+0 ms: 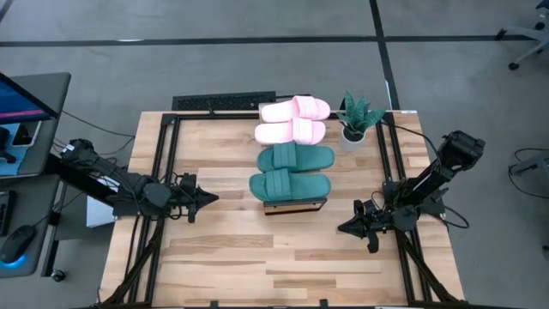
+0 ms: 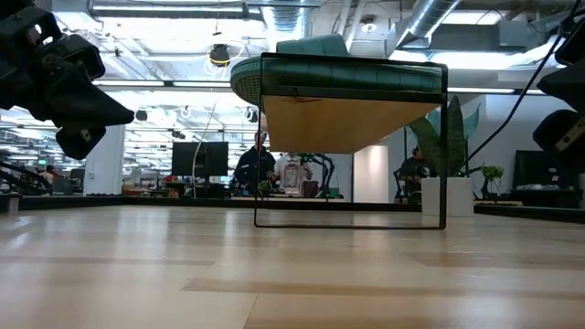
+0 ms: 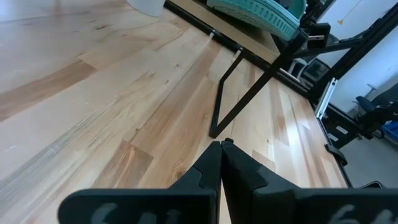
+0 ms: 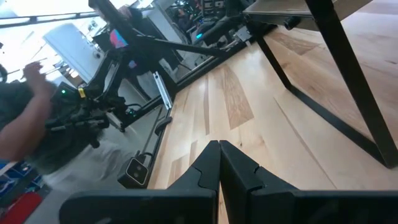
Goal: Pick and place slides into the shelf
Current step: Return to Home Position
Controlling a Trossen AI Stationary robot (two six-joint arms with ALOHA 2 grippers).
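Two light pink slides (image 1: pixel 293 120) and two dark teal-green slides (image 1: pixel 292 172) lie side by side on the wood top of the shelf (image 1: pixel 296 204), soles down; its thin black frame (image 2: pixel 352 219) stands on the table. The nearest teal slide (image 2: pixel 338 73) overhangs the plank in the low view. My left gripper (image 1: pixel 214 198) is shut at the table's left, level, pointing toward the shelf, with nothing in it (image 3: pixel 221 144). My right gripper (image 1: pixel 341 228) is shut at the right, pointing left, near the shelf's front end, holding nothing (image 4: pixel 219 144).
A small potted plant (image 1: pixel 356 120) in a white pot stands right of the pink slides. A dark keyboard (image 1: pixel 223 102) lies at the table's far edge. Bare wood tabletop (image 1: pixel 257 257) spreads in front of the shelf. A person (image 4: pixel 25 124) shows beyond the table's left side.
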